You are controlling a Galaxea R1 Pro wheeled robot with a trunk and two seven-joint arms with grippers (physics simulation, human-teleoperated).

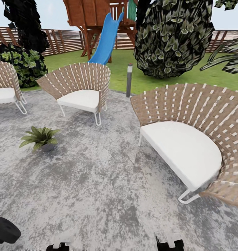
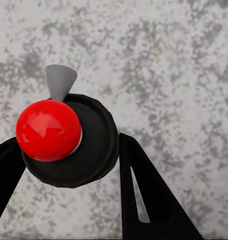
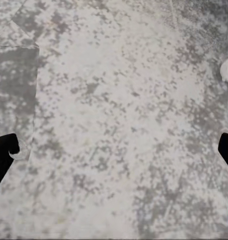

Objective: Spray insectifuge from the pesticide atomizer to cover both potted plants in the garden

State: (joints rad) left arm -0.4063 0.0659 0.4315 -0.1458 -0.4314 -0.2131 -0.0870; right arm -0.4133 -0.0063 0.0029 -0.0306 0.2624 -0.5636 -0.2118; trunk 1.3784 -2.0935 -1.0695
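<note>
Black flat-sided pincer [image 2: 68, 165] fingers [image 2: 144, 195], seemingly matte.

Patio with chairs and a potted plant, lawn and fence beyond.

On the stone patio [image 1: 108, 181] a potted plant [image 1: 40, 137] sits at the left. Behind it stands a chair [image 1: 78, 89], another chair [image 1: 5, 87] farther left, a third chair [image 1: 192, 139] at the right. A bollard lamp [image 1: 129, 80] stands between them at the lawn's [image 1: 132, 66] edge; slide [image 1: 107, 38] and fence [image 1: 59, 42] lie behind.
</note>
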